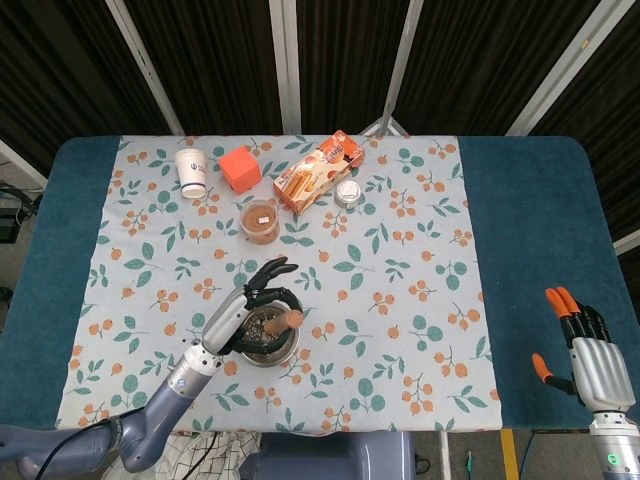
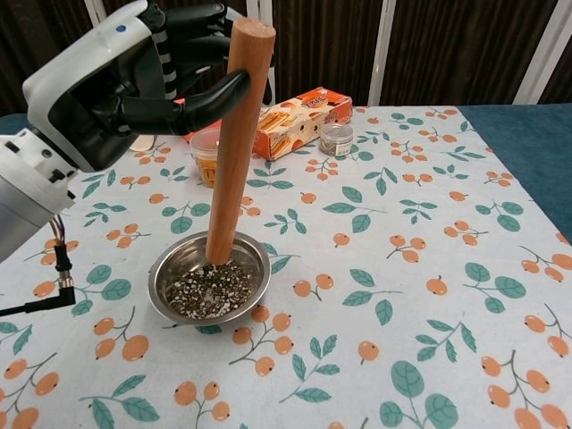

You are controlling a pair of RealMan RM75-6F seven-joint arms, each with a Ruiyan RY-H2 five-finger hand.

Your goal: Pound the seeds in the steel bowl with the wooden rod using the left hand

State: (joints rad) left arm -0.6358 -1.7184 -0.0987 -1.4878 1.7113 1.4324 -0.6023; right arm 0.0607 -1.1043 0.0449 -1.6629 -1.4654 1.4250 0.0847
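Pounding step in hand: my left robot hand [image 2: 134, 76] grips the wooden rod [image 2: 237, 143], tip above the seeds [image 2: 210, 293] in the steel bowl [image 1: 268, 340], worktop's 7 o'clock; next, I judge, a lift clear of the bowl; right robot hand [image 1: 583, 350] open, idle.

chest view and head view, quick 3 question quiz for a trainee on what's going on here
1. True or false: the left hand holds the wooden rod near its top.
2. The rod's lower end is: A) over the steel bowl of seeds; B) on the orange box; C) in the paper cup.
3. Fill in: the right hand holds ____.

Key: 1 true; 2 A; 3 nothing
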